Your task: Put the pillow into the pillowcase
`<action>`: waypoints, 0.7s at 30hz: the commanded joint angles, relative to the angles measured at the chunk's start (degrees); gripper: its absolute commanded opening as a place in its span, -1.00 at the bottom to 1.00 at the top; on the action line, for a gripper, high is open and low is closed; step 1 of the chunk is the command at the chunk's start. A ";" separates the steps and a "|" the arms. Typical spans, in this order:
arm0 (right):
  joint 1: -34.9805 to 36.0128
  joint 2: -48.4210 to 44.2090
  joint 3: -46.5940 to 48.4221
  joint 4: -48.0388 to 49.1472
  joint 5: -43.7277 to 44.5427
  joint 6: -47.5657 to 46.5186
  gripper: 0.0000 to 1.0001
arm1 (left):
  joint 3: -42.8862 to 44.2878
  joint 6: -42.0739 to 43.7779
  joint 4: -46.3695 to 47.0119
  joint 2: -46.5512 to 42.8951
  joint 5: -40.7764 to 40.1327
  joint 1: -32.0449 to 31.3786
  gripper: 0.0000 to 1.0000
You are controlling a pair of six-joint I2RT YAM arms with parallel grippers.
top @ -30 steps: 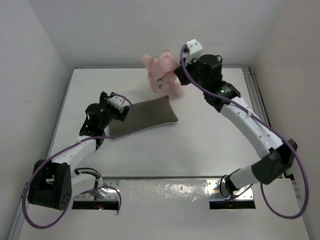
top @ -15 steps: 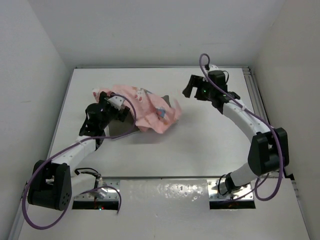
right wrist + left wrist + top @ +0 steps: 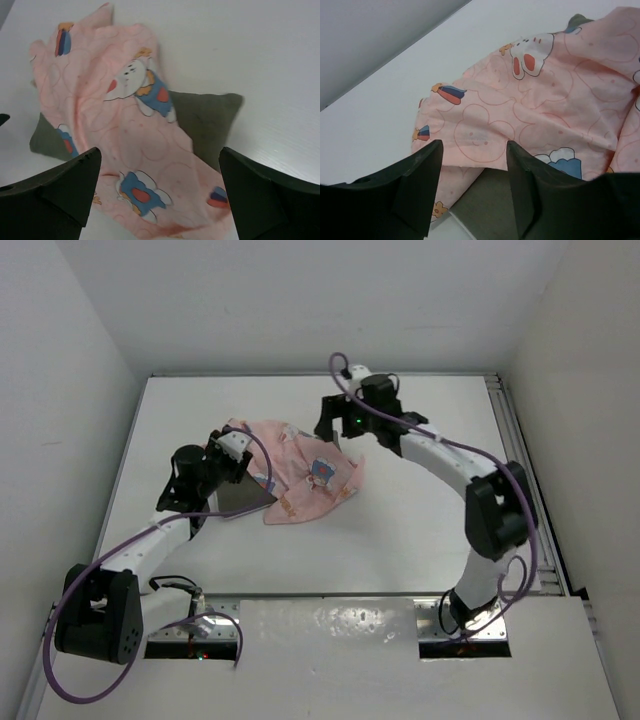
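So far the pillowcase (image 3: 305,475) merely drapes the pillow (image 3: 205,120); insertion is not begun. My right tool (image 3: 157,167) gapes wide, my left tool (image 3: 472,150) stands partly spread.

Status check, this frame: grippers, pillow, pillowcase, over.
Left gripper open at pillowcase edge. Right gripper open wide, above it. Pillowcase draped over pillow, not around it. Opening not visible.

White table (image 3: 420,530): grey pillow (image 3: 245,502) flat, pink pillowcase (image 3: 310,475) draped over.

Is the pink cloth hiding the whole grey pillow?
No, corners of the grey pillow poke out on both sides of the pink pillowcase draped over it.
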 commanded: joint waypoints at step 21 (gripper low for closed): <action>-11.10 -14.83 3.98 -1.03 15.29 -3.12 -1.00 | 0.65 -2.72 7.05 -1.41 -7.76 1.35 0.65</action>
